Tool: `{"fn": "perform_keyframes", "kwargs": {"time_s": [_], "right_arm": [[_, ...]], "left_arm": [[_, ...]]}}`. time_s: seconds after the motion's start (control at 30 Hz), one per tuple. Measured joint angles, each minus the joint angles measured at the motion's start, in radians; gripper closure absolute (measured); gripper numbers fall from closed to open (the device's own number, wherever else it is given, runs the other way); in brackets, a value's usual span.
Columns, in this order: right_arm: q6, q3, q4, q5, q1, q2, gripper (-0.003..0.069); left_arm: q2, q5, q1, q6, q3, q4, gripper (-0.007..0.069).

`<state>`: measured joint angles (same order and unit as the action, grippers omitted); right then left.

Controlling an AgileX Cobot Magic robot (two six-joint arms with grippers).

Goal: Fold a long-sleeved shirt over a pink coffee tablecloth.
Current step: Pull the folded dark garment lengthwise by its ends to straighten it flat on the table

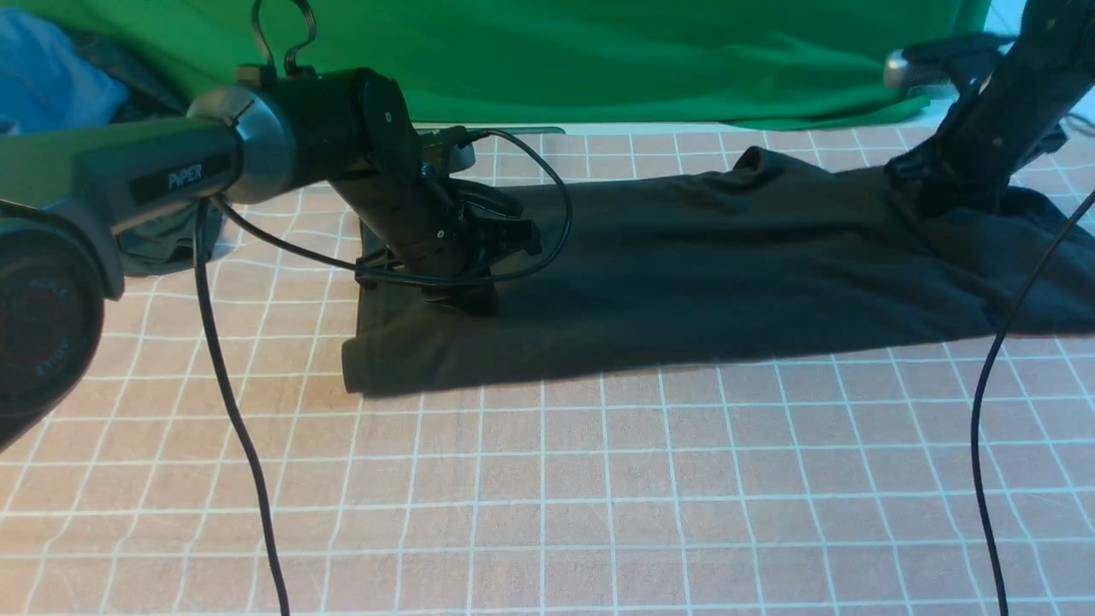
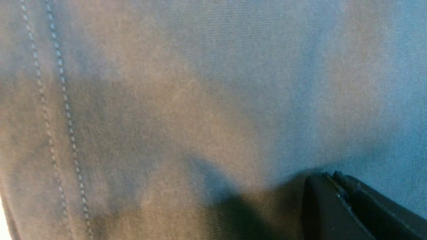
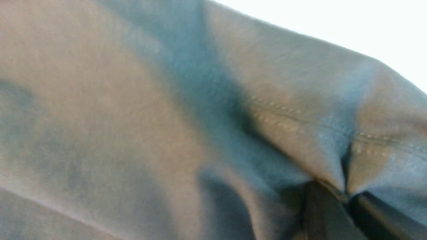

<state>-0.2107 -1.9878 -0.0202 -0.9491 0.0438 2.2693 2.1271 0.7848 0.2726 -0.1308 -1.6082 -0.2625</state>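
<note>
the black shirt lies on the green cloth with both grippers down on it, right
No: the shirt lies on the pink tablecloth; the green cloth is behind it, as the front view shows. The left gripper and right gripper are down on the shirt.

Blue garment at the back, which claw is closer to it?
Left. The left claw rests on the shirt at its left end, toward the blue garment; the right claw pinches its far right end, much farther away.
</note>
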Motion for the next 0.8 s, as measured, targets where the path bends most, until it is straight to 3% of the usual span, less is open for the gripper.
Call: {"fn": "perform_keyframes", "kwargs": {"time_s": [0.23,0.37,0.47,0.57,0.7,0.8], "right_arm": [[0.004,-0.010,0.001,0.007,0.039,-0.023,0.0592],[0.004,-0.010,0.003,0.008,0.040,-0.023,0.0549],[0.004,-0.010,0.010,0.039,0.040,-0.024,0.0368],[0.020,-0.010,0.064,0.064,0.040,-0.031,0.0233],[0.127,-0.015,0.160,0.065,0.051,-0.053,0.0177],[0.176,-0.020,0.164,0.081,0.080,-0.059,0.0168]], "left_arm": [[0.000,0.000,0.000,0.000,0.000,-0.001,0.0610],[0.000,-0.001,0.000,0.000,0.000,-0.001,0.0610],[0.000,-0.002,0.000,0.000,0.000,-0.002,0.0610],[0.000,-0.002,0.000,-0.006,0.000,-0.004,0.0610],[0.000,0.007,0.000,-0.019,0.000,-0.004,0.0610],[0.000,0.016,0.000,-0.019,0.000,-0.003,0.0610]]}}
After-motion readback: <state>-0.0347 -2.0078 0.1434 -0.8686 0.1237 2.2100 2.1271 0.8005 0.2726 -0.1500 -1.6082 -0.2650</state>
